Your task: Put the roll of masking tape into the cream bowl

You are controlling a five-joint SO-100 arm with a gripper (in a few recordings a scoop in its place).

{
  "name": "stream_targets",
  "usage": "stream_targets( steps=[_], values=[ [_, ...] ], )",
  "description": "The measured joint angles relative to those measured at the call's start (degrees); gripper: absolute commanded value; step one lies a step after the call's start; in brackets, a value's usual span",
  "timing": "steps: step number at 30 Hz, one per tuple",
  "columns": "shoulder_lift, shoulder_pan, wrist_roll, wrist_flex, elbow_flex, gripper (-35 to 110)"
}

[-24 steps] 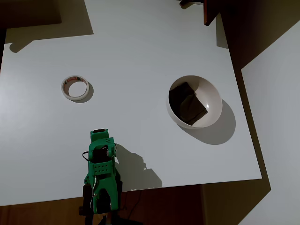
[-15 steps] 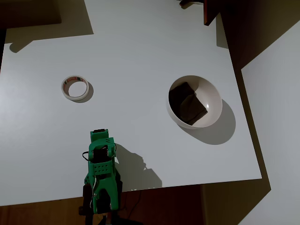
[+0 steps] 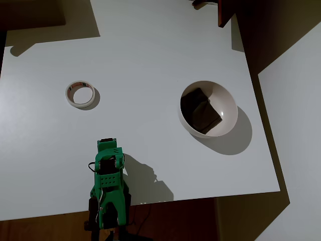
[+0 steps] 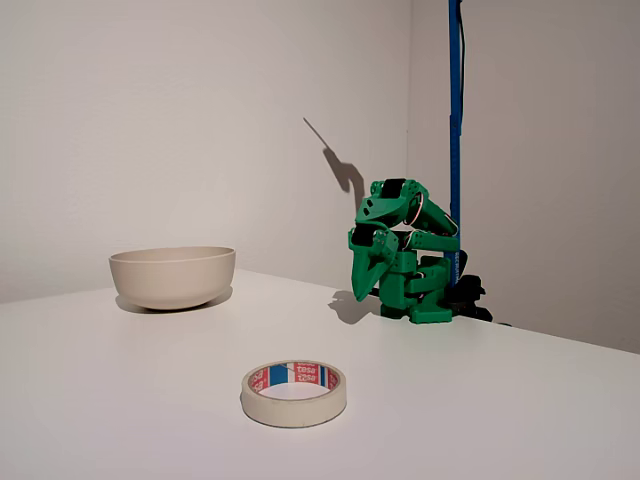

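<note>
Lying flat on the white table (image 3: 150, 50), well apart from the cream bowl (image 3: 226, 105), the roll of masking tape (image 3: 80, 94) sits up-left of the folded green arm's gripper (image 4: 366, 290), whose fingers point down, seemingly closed around nothing.

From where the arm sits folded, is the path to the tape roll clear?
Probably yes. The roll of masking tape lies flat on bare table, with nothing between it and the folded gripper. The cream bowl sits well off to the other side. Actual reach can't be judged.
</note>
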Motion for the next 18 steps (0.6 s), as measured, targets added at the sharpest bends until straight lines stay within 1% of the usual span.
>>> stream_targets(
  steps=[15, 18],
  values=[
    [0.0, -0.1, 0.0, -0.2, 0.0, -8],
    [-0.1, -0.1, -1.0, -3.6, 0.1, -8]
  ],
)
